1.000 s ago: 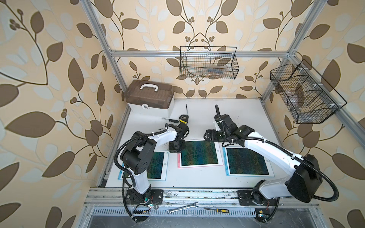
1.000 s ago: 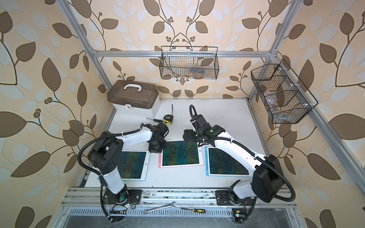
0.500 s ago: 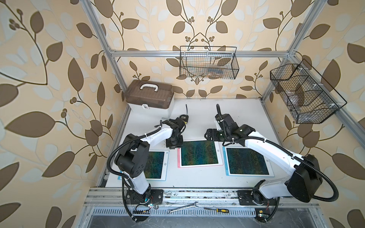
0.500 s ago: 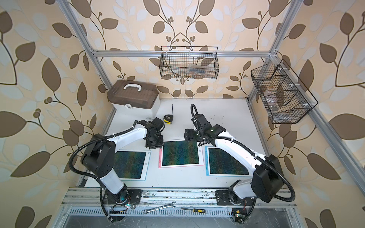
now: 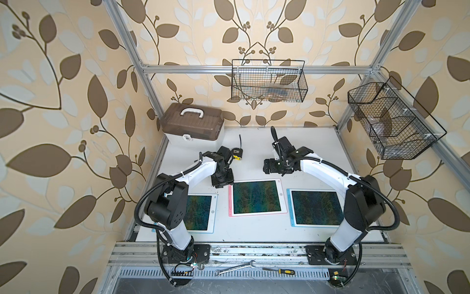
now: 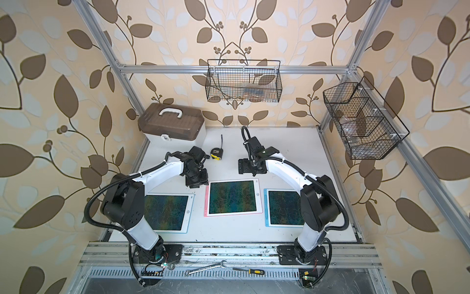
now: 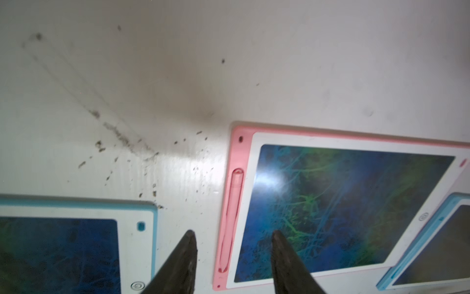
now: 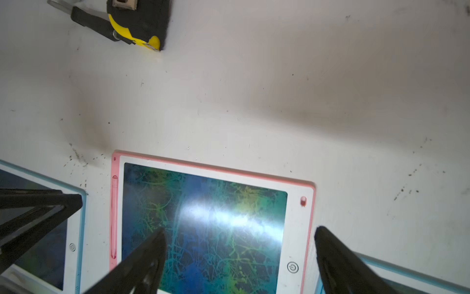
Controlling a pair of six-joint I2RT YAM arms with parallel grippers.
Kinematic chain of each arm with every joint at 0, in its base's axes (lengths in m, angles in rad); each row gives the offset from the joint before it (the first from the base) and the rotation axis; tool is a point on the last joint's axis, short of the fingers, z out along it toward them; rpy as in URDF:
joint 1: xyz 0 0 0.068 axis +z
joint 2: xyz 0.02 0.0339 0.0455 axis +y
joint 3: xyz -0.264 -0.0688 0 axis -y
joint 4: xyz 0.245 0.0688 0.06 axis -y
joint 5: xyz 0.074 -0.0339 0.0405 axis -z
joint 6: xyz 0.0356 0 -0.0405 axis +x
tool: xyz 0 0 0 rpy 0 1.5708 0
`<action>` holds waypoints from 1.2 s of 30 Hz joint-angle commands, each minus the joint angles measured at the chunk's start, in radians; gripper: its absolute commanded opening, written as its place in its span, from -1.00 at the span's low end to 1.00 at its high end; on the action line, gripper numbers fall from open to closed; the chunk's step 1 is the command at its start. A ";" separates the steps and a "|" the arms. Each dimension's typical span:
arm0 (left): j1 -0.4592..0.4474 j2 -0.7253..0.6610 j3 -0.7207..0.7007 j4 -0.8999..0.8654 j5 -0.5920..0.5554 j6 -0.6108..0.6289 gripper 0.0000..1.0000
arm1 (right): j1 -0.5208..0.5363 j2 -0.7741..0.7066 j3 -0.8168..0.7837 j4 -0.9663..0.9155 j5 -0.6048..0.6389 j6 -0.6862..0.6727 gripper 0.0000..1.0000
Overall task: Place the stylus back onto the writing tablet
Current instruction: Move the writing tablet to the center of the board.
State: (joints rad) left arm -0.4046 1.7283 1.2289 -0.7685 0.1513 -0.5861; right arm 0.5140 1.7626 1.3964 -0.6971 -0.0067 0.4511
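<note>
Plainly, the stylus [image 7: 233,216] sits slotted in the tablet [image 7: 330,142] beneath the parted, empty left hand [image 7: 232,257].

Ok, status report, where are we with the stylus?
Left gripper, right gripper: jaws open, empty. Pink stylus lying in pink tablet side slot. Tape measure apart from the tablet, nothing in the way.

A brown-lidded toolbox [image 5: 193,124] stands near a tape measure [image 5: 238,153]; a wrench [image 5: 235,268] lies beside a screwdriver [image 5: 281,271].

Table [image 5: 318,142] w/ pink tablet [image 5: 256,197] btwn left blue tablet [image 5: 201,211] & right blue tablet [image 5: 315,207], toolbox [image 5: 193,124], tape measure [image 5: 237,152], maybe a screwdriver [image 8: 86,17].
</note>
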 commanded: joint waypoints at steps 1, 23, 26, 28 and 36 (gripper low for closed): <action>0.007 0.074 0.091 0.028 0.022 -0.029 -0.02 | -0.004 0.067 0.070 -0.067 0.022 -0.056 0.81; 0.009 0.344 0.259 0.116 0.041 -0.080 0.00 | 0.001 0.280 0.120 -0.037 -0.002 -0.062 0.78; 0.009 0.341 0.236 0.128 0.046 -0.082 0.00 | 0.009 0.295 0.116 -0.034 -0.012 -0.062 0.78; 0.009 0.338 0.220 0.136 0.047 -0.084 0.00 | 0.012 0.303 0.112 -0.032 -0.021 -0.056 0.78; 0.007 0.315 0.171 0.150 0.051 -0.085 0.01 | 0.011 0.285 0.038 0.012 -0.063 -0.024 0.77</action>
State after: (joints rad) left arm -0.4038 2.0399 1.4441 -0.5949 0.1875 -0.6609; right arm 0.5209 2.0514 1.4765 -0.6964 -0.0414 0.4099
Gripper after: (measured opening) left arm 0.502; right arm 0.888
